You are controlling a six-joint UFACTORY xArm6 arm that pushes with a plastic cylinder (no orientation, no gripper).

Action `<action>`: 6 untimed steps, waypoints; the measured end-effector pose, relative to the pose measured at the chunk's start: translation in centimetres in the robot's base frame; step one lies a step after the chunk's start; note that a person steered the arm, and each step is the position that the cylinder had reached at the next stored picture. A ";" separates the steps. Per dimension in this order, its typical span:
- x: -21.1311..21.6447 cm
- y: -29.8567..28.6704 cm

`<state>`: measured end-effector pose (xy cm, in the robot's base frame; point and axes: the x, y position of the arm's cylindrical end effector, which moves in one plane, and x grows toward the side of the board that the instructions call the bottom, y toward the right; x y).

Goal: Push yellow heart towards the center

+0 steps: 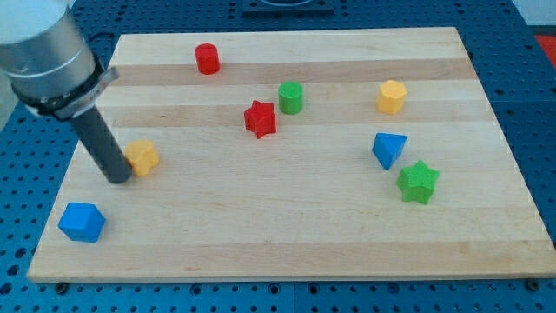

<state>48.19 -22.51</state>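
Yellow heart: near the counter's left edge, touching my tip on the tip's right.
Gripper: none fitted; the rod holds nothing.
Toward the centre: red star, green cylinder.
Elsewhere: blue cube bottom left, red cylinder top, yellow hexagon, blue triangle, green star right.

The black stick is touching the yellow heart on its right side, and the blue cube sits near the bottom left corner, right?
Not quite. My tip is against the yellow heart on its left side as the camera view shows it, not its right. The rest holds: the blue cube does sit near the board's bottom left corner.
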 end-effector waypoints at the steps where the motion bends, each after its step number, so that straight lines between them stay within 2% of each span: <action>1: -1.6 0.0; 6: -0.1 7.8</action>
